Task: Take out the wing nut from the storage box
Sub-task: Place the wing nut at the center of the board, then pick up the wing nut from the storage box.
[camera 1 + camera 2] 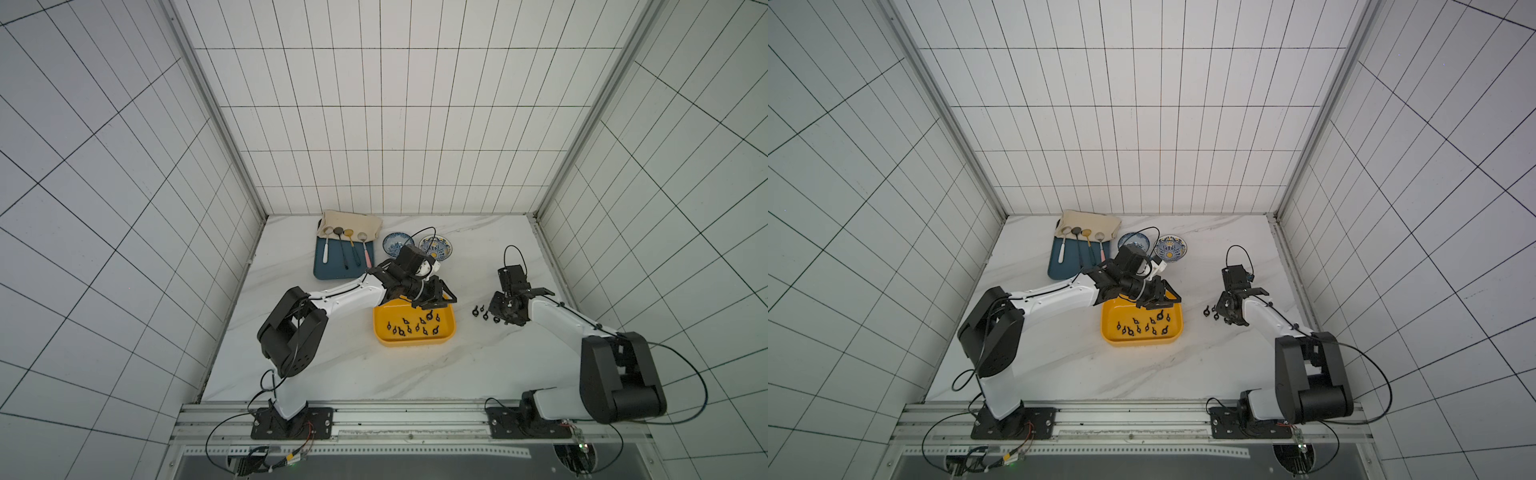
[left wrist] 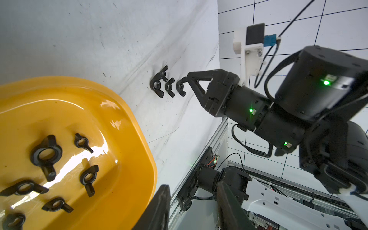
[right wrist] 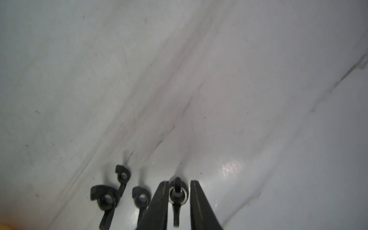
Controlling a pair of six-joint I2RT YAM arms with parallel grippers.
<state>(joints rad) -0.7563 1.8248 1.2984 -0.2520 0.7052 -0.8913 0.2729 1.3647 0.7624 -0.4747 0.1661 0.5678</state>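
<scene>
On the table (image 3: 239,79) beside the storage box (image 1: 411,341), holding the right gripper (image 3: 179,182) open around a wing nut (image 3: 177,194), wings lying along the jaws.

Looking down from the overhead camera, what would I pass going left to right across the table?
In a top view: dark-blue tray → yellow storage box → loose wing nuts → right tool, its jaws on either side of one more nut.

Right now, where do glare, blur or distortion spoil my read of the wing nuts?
Left wrist view: sharp, but white glare streaks the storage box floor. Right wrist view: dim, soft; the wing nut at the right pincer is blurred, glare on the table. Both top views: evenly lit, boxed wing nuts tiny.
</scene>
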